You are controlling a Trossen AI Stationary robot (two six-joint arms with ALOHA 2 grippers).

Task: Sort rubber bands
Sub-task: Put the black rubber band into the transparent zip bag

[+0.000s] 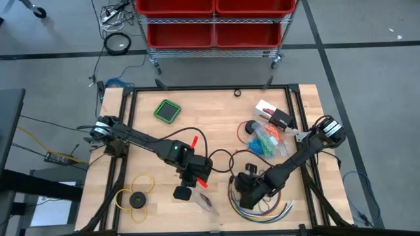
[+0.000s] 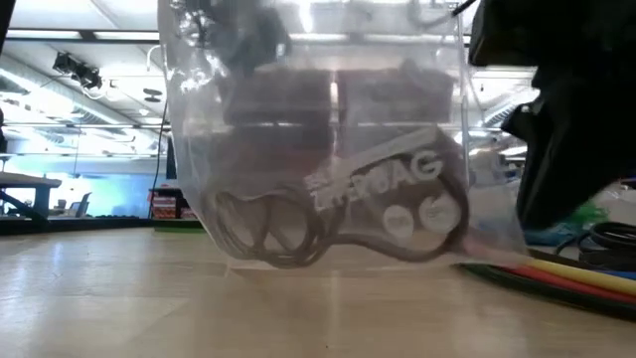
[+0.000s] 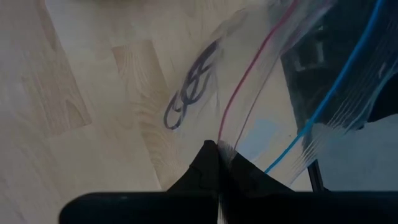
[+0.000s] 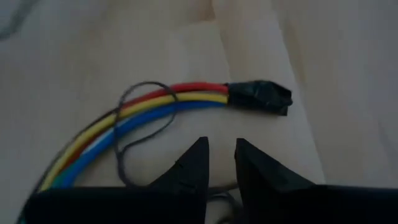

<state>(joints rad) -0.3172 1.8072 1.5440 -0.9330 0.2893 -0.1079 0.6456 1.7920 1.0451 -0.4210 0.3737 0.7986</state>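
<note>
Rubber bands, dark purple thin elastic loops (image 2: 273, 231), lie bunched inside a clear, glossy zip-top plastic bag (image 2: 318, 149) near the table's front centre, its mouth pinched shut-tight by the left gripper (image 3: 219, 163). Just right of it, the right gripper (image 4: 221, 163) hovers with fingers slightly parted, holding nothing, over one more dark loop (image 4: 134, 134) that is draped across a curved bundle of smooth red, yellow and blue cables (image 4: 155, 109) taped black at the end. A clean pick likely means nipping only the limp band where it lies clear of the cables on the pale wooden table (image 4: 323, 74), then lifting straight up.
</note>
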